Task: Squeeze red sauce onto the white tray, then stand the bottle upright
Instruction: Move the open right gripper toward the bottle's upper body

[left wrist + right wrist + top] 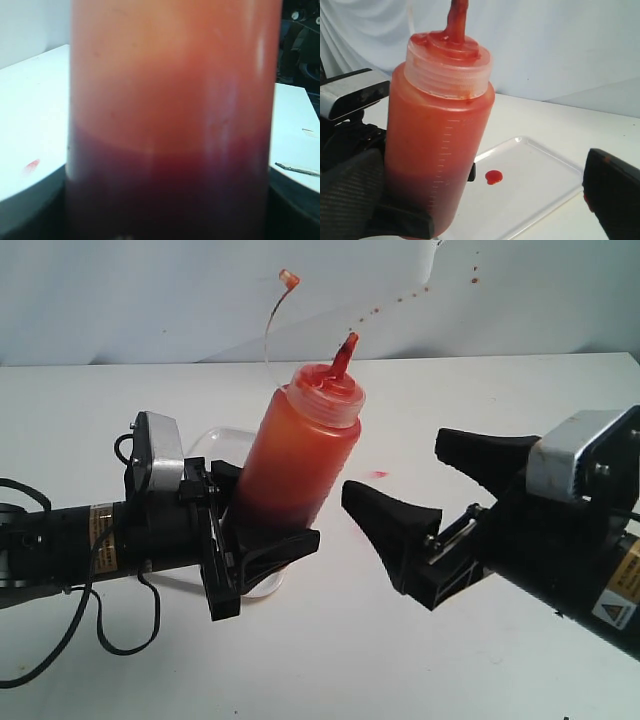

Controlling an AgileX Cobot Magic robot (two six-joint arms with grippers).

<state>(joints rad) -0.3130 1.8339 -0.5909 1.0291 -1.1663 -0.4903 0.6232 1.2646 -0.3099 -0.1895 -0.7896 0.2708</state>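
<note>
A translucent orange-red squeeze bottle (pixel 295 455) leans tilted, nozzle uppermost, clamped around its dark lower part by the left end effector (pixel 262 508). It is at one end of the white tray (pixel 540 170), where a round blob of red sauce (pixel 493 176) lies. The right end effector (pixel 395 468) stands wide open and empty just beside the squeeze bottle, above the table (pixel 480 390).

bottle (pixel 170 120) blurred (too close), tray (pixel 545 170) partly hidden
</note>
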